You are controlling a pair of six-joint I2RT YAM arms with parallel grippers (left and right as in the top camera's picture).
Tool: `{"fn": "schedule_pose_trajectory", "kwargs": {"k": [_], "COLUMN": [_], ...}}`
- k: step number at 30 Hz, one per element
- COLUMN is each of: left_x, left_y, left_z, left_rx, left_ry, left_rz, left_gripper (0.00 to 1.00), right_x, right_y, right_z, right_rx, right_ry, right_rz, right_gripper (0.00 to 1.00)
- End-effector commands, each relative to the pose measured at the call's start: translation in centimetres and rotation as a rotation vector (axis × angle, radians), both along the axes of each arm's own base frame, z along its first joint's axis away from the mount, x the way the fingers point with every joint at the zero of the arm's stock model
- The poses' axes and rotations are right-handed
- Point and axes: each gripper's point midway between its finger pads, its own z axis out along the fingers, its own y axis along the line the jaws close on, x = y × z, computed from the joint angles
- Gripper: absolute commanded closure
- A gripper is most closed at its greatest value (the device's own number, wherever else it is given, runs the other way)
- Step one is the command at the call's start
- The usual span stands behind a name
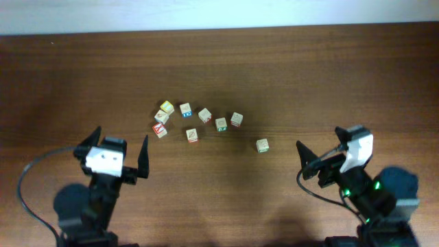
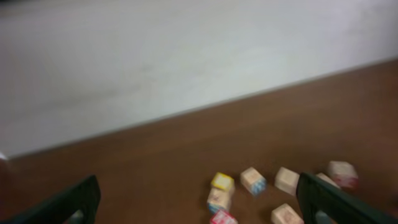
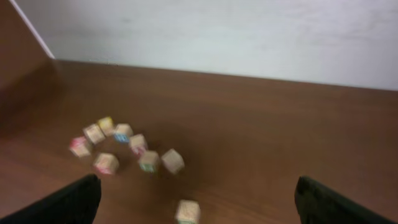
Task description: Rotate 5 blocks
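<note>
Several small pale wooden blocks lie in a loose arc at mid-table: one point(image 1: 205, 114), a green-faced one point(image 1: 221, 124), a red-faced one point(image 1: 236, 119), a red-orange one point(image 1: 192, 135) and a lone green-edged one point(image 1: 263, 145) off to the right. My left gripper point(image 1: 122, 134) stands open near the front left, short of the blocks, with nothing between its fingers point(image 2: 69, 202). My right gripper point(image 1: 317, 136) is open and holds nothing at the front right. The lone block point(image 3: 186, 211) lies ahead of it, toward its left finger. Both wrist views are blurred.
At the left end of the arc sit a yellow-faced cube point(image 1: 167, 107), a blue-marked cube point(image 1: 185, 109), a pale cube point(image 1: 161, 116) and a red-Y cube point(image 1: 160, 130). The brown table point(image 1: 329, 75) ends at a white strip along the back.
</note>
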Motion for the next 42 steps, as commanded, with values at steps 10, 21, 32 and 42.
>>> {"fn": "schedule_pose_trajectory", "kwargs": {"k": [10,21,32,42], "left_x": [9.4,13.0,14.3,14.1], "left_y": [-3.8,-6.2,-1.3,-1.4], "left_z": [1.7,-8.2,-8.7,-8.8], "left_rx": [-0.072,-0.031,-0.089,-0.088], "left_ry": [0.515,0.854,0.86,0.867], "left_rz": [-0.162,-0.181,0.045,0.045], "left_gripper": [0.01,0.01,0.01,0.01], "right_x": [8.4,12.3,8.0,7.2], "right_y": [4.5,8.6,8.1,7.8], "right_z": [1.1,-12.3,-23.5,-26.1], "right_rx": [0.01,-0.063,-0.306,-0.273], "right_ry": [0.608,1.074,1.245,1.251], "right_rz": [0.173,0.186,-0.076,-0.122], "right_gripper": [0.02,0.22,0.32,0.53]}}
